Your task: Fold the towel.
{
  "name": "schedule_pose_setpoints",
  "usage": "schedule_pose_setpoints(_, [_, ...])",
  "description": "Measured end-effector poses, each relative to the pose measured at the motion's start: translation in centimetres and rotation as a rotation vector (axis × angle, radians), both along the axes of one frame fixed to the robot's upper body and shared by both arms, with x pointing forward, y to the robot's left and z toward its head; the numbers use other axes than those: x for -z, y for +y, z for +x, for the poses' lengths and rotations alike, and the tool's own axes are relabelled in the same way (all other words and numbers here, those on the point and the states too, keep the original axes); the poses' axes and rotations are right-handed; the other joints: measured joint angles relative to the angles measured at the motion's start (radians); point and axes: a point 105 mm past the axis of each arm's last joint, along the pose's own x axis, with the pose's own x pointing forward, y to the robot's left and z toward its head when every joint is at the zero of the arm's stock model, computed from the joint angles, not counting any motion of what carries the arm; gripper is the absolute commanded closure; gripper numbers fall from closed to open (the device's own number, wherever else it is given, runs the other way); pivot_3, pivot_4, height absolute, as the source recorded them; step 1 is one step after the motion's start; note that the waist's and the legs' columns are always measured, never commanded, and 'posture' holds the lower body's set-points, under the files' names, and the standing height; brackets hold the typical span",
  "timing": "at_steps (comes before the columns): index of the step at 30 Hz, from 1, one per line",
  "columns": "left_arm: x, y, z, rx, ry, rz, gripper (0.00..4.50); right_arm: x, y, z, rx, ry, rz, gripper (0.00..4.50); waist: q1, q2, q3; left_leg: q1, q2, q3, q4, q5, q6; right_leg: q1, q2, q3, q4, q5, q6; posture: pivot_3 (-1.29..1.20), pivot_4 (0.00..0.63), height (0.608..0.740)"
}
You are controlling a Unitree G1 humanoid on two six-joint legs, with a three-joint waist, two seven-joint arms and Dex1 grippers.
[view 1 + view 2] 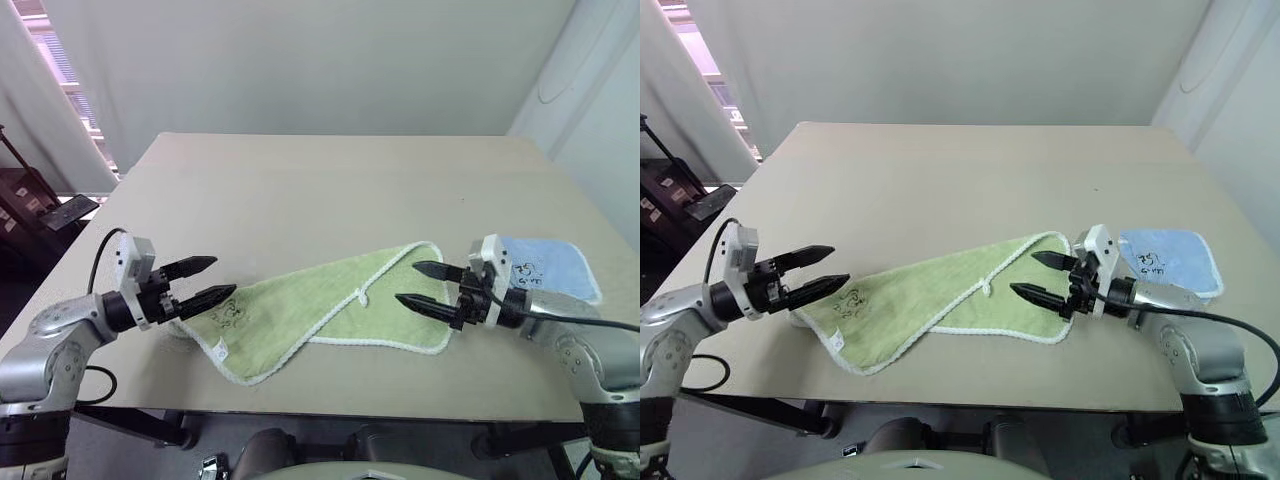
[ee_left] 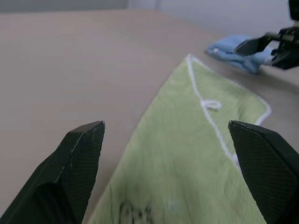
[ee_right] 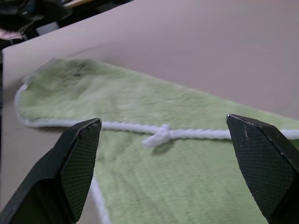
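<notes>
The light green towel (image 1: 320, 305) lies folded over itself near the table's front edge, white edging around it, a small white loop (image 1: 362, 297) on the fold line and black marks (image 1: 228, 313) near its left end. My left gripper (image 1: 207, 281) hovers open just above the towel's left end, pointing right. My right gripper (image 1: 420, 285) is open too, hanging over the towel's right end and pointing left. In the left wrist view the towel (image 2: 187, 168) stretches away between the fingers (image 2: 79, 163); the right wrist view shows the loop (image 3: 161, 134) between its fingers (image 3: 77, 163).
A smaller light blue towel (image 1: 550, 265) with black marks lies just right of the green one, behind my right wrist. The beige table (image 1: 320, 190) stretches bare toward the far wall. A cable trails off the table's left front edge.
</notes>
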Motion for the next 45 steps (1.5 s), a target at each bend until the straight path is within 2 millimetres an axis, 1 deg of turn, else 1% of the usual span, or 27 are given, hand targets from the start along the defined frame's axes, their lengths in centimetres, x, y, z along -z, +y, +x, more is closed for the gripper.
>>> schedule_pose_setpoints(3, [1.0, 0.7, -1.1, -0.038, 0.038, -0.003, 0.03, 0.5, -0.5, 0.6, 0.014, 0.027, 0.006, 0.00, 0.000, 0.000, 0.000, 0.000, 0.000, 0.000, 0.000, 0.000, 0.000, -0.001, 0.000, 0.000, 0.000, -0.001, -0.002, 0.00, 0.000, 0.724])
schedule_pose_setpoints(5, [0.5, 0.5, -1.3, -0.046, 0.022, -0.019, 0.03, 0.3, -0.7, 1.2, 0.018, 0.023, 0.004, 0.00, 0.002, 0.000, 0.000, 0.000, 0.000, 0.000, 0.000, 0.000, 0.000, 0.000, 0.000, 0.000, 0.000, -0.002, -0.004, 0.00, 0.000, 0.724])
schedule_pose_setpoints(7, [-0.2, 0.3, -1.3, -0.050, 0.001, -0.028, 0.03, -0.3, -0.6, 1.8, 0.010, -0.004, 0.002, 0.00, 0.003, 0.000, 0.000, 0.000, 0.000, 0.000, 0.000, 0.000, 0.000, 0.000, -0.001, 0.000, 0.000, -0.002, -0.004, 0.00, 0.000, 0.724])
schedule_pose_setpoints(9, [-0.4, 0.0, -1.4, -0.045, -0.005, -0.036, 0.03, -0.7, -0.6, 2.6, 0.028, -0.033, 0.006, 0.00, 0.001, 0.000, 0.000, 0.000, 0.000, 0.000, 0.000, 0.000, 0.000, 0.000, -0.001, 0.000, 0.000, -0.002, -0.004, 0.00, 0.000, 0.724])
schedule_pose_setpoints(13, [-0.2, -1.6, -2.3, 0.000, 0.007, -0.056, 0.03, -1.8, -0.6, 3.9, 0.077, -0.089, 0.025, 0.00, -0.002, 0.001, 0.000, 0.000, 0.000, 0.000, 0.000, 0.000, 0.000, 0.000, 0.000, 0.000, 0.000, -0.001, -0.003, 0.00, 0.000, 0.724])
schedule_pose_setpoints(16, [0.7, -2.9, -3.0, 0.047, 0.041, -0.068, 0.03, -2.4, -1.5, 5.3, 0.150, -0.119, 0.000, 0.00, -0.002, 0.001, 0.000, 0.000, 0.000, 0.000, 0.000, 0.000, 0.000, -0.001, 0.000, 0.000, 0.000, -0.002, -0.004, 0.00, 0.000, 0.724])
schedule_pose_setpoints(17, [0.9, -3.2, -3.1, 0.057, 0.050, -0.072, 0.03, -2.3, -1.8, 5.8, 0.165, -0.118, -0.013, 0.00, -0.002, 0.001, 0.000, 0.000, 0.000, 0.000, 0.000, 0.000, 0.000, -0.001, 0.000, 0.000, 0.000, -0.002, -0.004, 0.00, 0.000, 0.724])
schedule_pose_setpoints(21, [1.0, -4.7, -3.0, 0.099, 0.047, -0.092, 0.03, -0.1, -3.4, 7.5, 0.239, -0.025, -0.081, 0.00, -0.001, 0.001, 0.000, 0.000, 0.000, 0.000, 0.000, 0.000, 0.000, 0.000, 0.000, 0.000, 0.000, -0.002, -0.005, 0.00, 0.000, 0.724])
schedule_pose_setpoints(24, [1.1, -5.2, -3.0, 0.113, 0.051, -0.096, 0.03, 1.2, -4.5, 8.8, 0.302, 0.006, -0.156, 0.00, -0.005, 0.002, 0.000, -0.001, 0.000, 0.000, 0.000, 0.000, 0.000, -0.001, 0.000, 0.000, 0.000, -0.002, -0.005, 0.00, 0.000, 0.724])
schedule_pose_setpoints(29, [0.8, -5.3, -2.6, 0.108, 0.019, -0.087, 0.03, 1.4, -6.0, 10.2, 0.355, 0.003, -0.189, 0.00, -0.005, 0.002, 0.000, -0.001, 0.000, 0.000, -0.001, 0.001, 0.000, -0.001, 0.000, 0.000, 0.000, -0.002, -0.004, 0.00, 0.000, 0.724])
schedule_pose_setpoints(33, [0.1, -5.5, -2.0, 0.113, -0.015, -0.089, 0.03, 1.7, -6.2, 10.3, 0.333, 0.019, -0.198, 0.00, -0.005, 0.002, 0.000, -0.001, 0.000, 0.000, 0.000, 0.001, 0.000, 0.000, 0.001, 0.000, 0.000, 0.000, -0.001, 0.00, 0.000, 0.724])
schedule_pose_setpoints(37, [-0.3, -5.5, -1.6, 0.118, -0.030, -0.094, 0.03, 2.3, -6.2, 10.4, 0.286, 0.034, -0.250, 0.00, -0.005, 0.002, 0.000, 0.000, 0.000, 0.000, 0.000, 0.001, 0.000, 0.000, 0.001, 0.000, 0.000, 0.000, -0.001, 0.00, 0.000, 0.724])
schedule_pose_setpoints(39, [-0.2, -5.4, -1.5, 0.111, -0.025, -0.099, 0.03, 3.1, -6.4, 10.3, 0.274, 0.042, -0.283, 0.00, -0.005, 0.002, 0.000, -0.001, 0.000, 0.000, 0.000, 0.001, 0.000, 0.000, 0.001, 0.000, 0.000, 0.000, -0.001, 0.00, 0.000, 0.724])
schedule_pose_setpoints(41, [-0.5, -5.7, -1.1, 0.108, -0.040, -0.116, 0.03, 4.0, -6.7, 10.4, 0.281, 0.063, -0.311, 0.00, -0.005, 0.002, 0.000, -0.001, 0.000, 0.001, 0.000, 0.001, 0.000, 0.000, 0.001, 0.000, 0.000, 0.000, -0.001, 0.00, 0.000, 0.724])
schedule_pose_setpoints(45, [-0.8, -6.9, -0.7, 0.143, -0.066, -0.118, 0.03, 5.1, -5.8, 11.1, 0.259, 0.062, -0.342, 0.00, -0.010, 0.003, 0.000, 0.000, 0.000, 0.001, 0.001, 0.001, 0.000, 0.000, 0.001, 0.000, 0.002, 0.000, -0.001, 0.00, 0.000, 0.724])
